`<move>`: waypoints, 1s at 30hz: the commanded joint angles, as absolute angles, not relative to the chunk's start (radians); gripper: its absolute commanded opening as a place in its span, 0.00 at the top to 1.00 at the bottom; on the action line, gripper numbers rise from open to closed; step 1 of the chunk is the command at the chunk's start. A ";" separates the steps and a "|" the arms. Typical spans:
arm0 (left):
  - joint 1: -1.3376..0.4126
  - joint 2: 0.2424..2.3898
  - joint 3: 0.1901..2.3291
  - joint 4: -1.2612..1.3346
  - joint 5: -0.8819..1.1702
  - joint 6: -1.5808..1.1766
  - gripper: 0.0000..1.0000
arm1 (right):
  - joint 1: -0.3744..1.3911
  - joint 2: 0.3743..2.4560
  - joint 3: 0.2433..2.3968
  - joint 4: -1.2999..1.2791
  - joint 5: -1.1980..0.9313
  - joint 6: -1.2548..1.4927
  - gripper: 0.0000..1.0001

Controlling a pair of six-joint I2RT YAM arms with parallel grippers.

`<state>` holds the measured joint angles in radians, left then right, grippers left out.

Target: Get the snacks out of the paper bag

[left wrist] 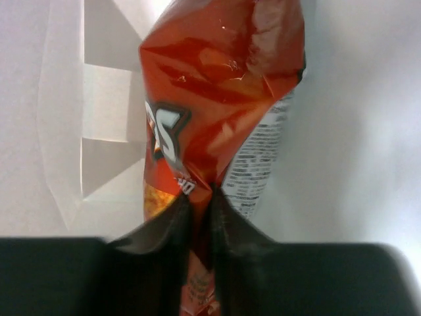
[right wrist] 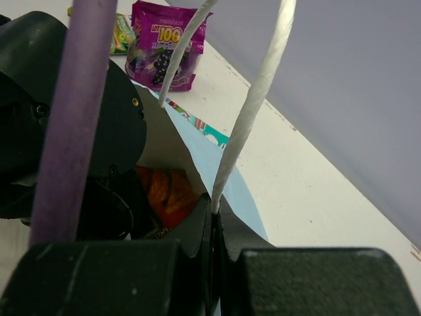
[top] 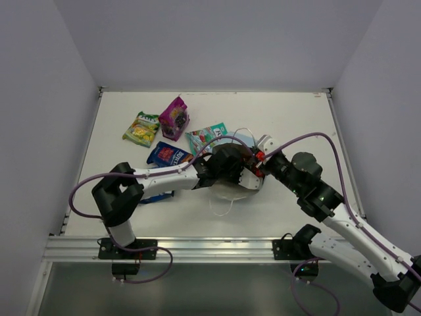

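Left gripper point(left wrist: 199, 205) pinches the orange-red packet point(left wrist: 217, 99) mid-frame, right gripper point(right wrist: 216, 227) clamps the paper bag point(right wrist: 235, 201) by its rim: draw the packet straight out.

arms converge inward, left end effector point(left wrist: 200, 197) and right end effector point(right wrist: 216, 212) both clamped.

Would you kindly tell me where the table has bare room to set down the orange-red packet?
Bare: the far right of the table, between the paper bag and the right wall, and the back strip to the right of the magenta-purple packet. Left of centre is crowded, around the yellow-green packet, the dark blue packet and the left arm.
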<state>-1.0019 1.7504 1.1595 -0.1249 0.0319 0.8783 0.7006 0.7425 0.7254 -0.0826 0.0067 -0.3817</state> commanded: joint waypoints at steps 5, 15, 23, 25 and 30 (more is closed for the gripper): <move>-1.002 1.692 1.195 -0.129 0.008 0.876 1.00 | 0.709 0.738 0.747 -0.052 -0.009 -0.347 1.00; -1.002 1.419 1.143 -0.107 0.098 0.824 1.00 | 0.690 0.772 0.741 -0.074 0.120 -0.293 1.00; -1.002 1.255 1.075 -0.109 0.109 0.796 1.00 | 0.647 0.775 0.739 -0.112 0.138 -0.273 1.00; -1.002 1.214 1.068 -0.109 0.115 0.772 1.00 | 0.632 0.782 0.742 -0.117 0.143 -0.262 1.00; -1.002 1.115 1.072 -0.040 0.095 0.709 1.00 | 0.606 0.807 0.756 -0.144 0.184 -0.244 1.00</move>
